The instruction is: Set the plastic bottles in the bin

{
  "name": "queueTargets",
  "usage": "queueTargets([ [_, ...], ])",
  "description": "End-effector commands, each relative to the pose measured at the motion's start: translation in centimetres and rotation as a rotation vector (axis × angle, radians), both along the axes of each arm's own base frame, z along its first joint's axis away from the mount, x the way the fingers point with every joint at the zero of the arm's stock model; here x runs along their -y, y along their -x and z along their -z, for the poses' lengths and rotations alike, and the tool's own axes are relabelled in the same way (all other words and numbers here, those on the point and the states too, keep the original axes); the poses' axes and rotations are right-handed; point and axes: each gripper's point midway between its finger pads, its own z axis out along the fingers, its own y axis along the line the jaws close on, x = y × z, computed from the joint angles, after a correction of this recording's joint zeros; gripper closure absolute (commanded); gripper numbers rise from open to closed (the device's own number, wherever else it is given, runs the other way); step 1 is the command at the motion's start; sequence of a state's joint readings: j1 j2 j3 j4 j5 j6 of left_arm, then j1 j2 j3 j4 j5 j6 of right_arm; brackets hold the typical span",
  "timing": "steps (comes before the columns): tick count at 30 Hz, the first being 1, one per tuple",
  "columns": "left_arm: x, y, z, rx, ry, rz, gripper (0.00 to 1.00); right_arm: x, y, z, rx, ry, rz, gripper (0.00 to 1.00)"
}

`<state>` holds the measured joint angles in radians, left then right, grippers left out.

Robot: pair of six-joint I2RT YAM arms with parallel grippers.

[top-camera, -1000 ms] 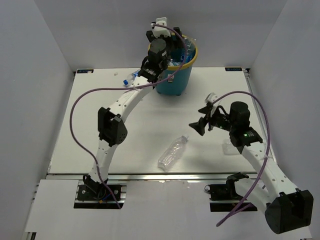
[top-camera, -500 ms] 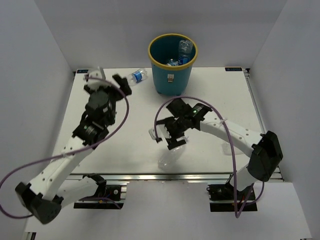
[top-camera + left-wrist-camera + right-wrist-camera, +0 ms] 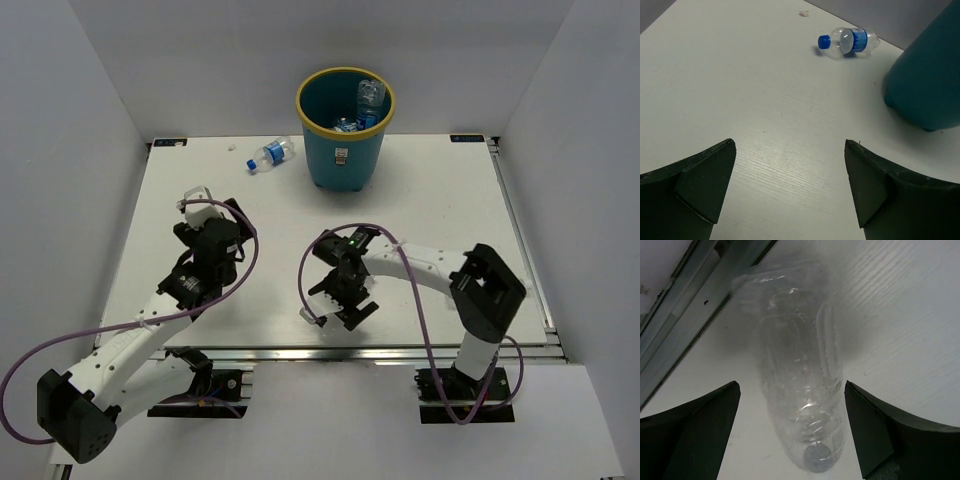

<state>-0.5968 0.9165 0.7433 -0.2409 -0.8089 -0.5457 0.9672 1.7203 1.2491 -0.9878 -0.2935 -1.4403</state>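
The teal bin (image 3: pixel 345 150) with a yellow rim stands at the far middle, with bottles (image 3: pixel 369 98) inside it. It also shows in the left wrist view (image 3: pixel 930 85). A blue-labelled bottle (image 3: pixel 270 155) lies on the table left of the bin and shows in the left wrist view (image 3: pixel 847 41). My left gripper (image 3: pixel 230 213) is open and empty, well short of that bottle, as the left wrist view (image 3: pixel 790 165) shows. My right gripper (image 3: pixel 345 312) is open (image 3: pixel 791 387) over a clear unlabelled bottle (image 3: pixel 800 385). The bottle lies between the fingers with its cap towards the camera, and the top view mostly hides it.
The table's front edge with its metal rail (image 3: pixel 685 305) runs just beyond the clear bottle's base. A small white scrap (image 3: pixel 803 14) lies far left near the back wall. Grey walls enclose the table on three sides.
My left gripper has drawn back from the bin towards the near left. My right gripper has swung across and come down over the clear bottle by the front edge.
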Motion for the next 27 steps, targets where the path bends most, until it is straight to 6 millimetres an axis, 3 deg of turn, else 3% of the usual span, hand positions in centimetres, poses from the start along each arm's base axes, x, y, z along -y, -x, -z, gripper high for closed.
queueTargets([
  [1, -1.7, 0.7, -0.1, 0.002, -0.009, -0.084, 0.02, -2.5, -0.9, 0.1, 0.024, -0.057, -0.009, 0.11],
  [6, -2.3, 0.8, 0.1, -0.013, -0.020, -0.118, 0.02, -3.9, -0.2, 0.9, -0.021, -0.090, -0.013, 0.20],
  [10, -2.3, 0.7, -0.2, -0.005, -0.008, -0.131, 0.02, -4.8, -1.2, 0.9, 0.033, -0.140, 0.024, 0.33],
  [11, -2.3, 0.7, -0.3, -0.004, -0.007, -0.134, 0.02, -5.1, -1.5, 0.6, 0.044, -0.153, 0.035, 0.37],
  [14, -3.2, 0.9, -1.0, 0.020, -0.007, -0.183, 0.02, -6.2, -2.4, -1.3, 0.073, -0.229, 0.075, 0.64],
  [16, -3.6, 0.8, -1.7, 0.051, 0.013, -0.216, 0.02, -6.6, -3.4, -3.3, 0.105, -0.295, 0.102, 0.69],
  [19, -3.6, 0.2, -2.7, 0.091, 0.029, -0.234, 0.02, -7.7, -6.4, -8.0, 0.168, -0.450, 0.197, 0.80],
  [23, -4.1, -1.3, -2.7, 0.086, 0.035, -0.257, 0.02, -8.7, -11.5, -18.3, 0.181, -0.790, 0.420, 0.95],
  [24, -4.2, -1.6, -2.3, 0.079, 0.034, -0.257, 0.02, -8.5, -14.9, -24.4, 0.281, -1.013, 0.481, 0.96],
  [27, -6.6, -3.3, -0.2, 0.040, 0.068, -0.299, 0.02, -5.9, -19.3, -34.9, 0.343, -1.458, 0.736, 0.90],
])
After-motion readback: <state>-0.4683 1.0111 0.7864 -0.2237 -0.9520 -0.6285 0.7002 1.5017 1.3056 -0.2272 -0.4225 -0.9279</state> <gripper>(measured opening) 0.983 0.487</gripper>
